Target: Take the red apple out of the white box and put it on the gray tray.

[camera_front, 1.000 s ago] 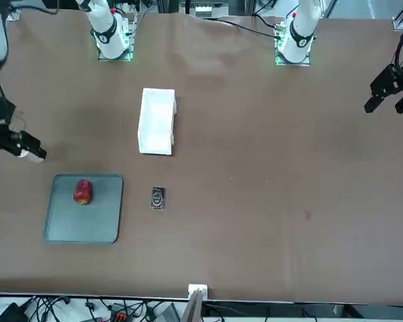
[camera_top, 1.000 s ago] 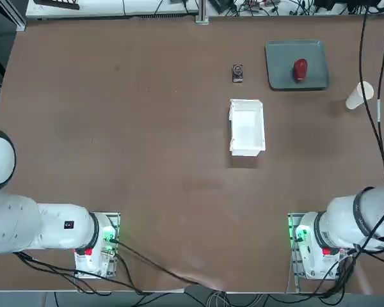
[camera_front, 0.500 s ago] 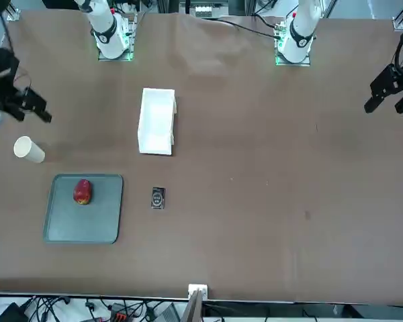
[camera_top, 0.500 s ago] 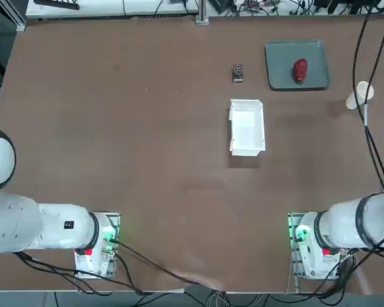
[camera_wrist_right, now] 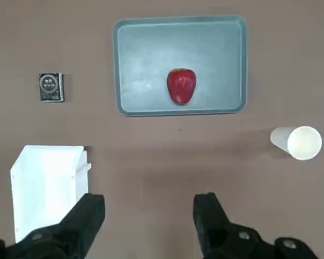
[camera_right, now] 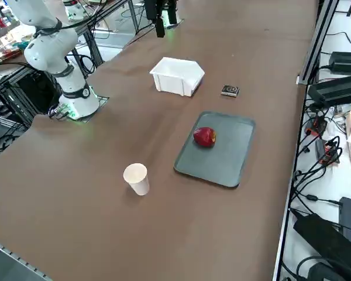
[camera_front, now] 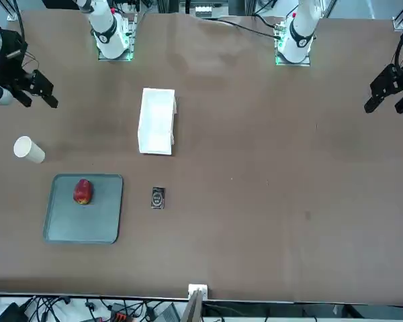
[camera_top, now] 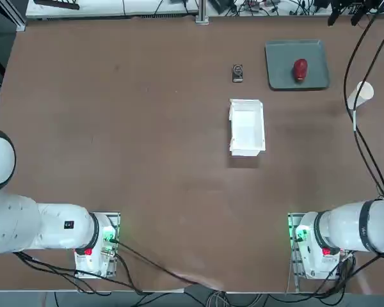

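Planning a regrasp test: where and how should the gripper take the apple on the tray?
Come straight down and pinch the apple across its middle. It sits alone near the centre of the tray, clear of the low rim, so the fingers have room either side. The right gripper hangs open, high above the table.

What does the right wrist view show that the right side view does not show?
No further object: both show the right end effector, open and holding nothing, high above the table. Only the right side view shows the arm's base and the cables beside the table. Both show the red apple on the gray tray, the empty white box, the paper cup standing upright, and the small black item.
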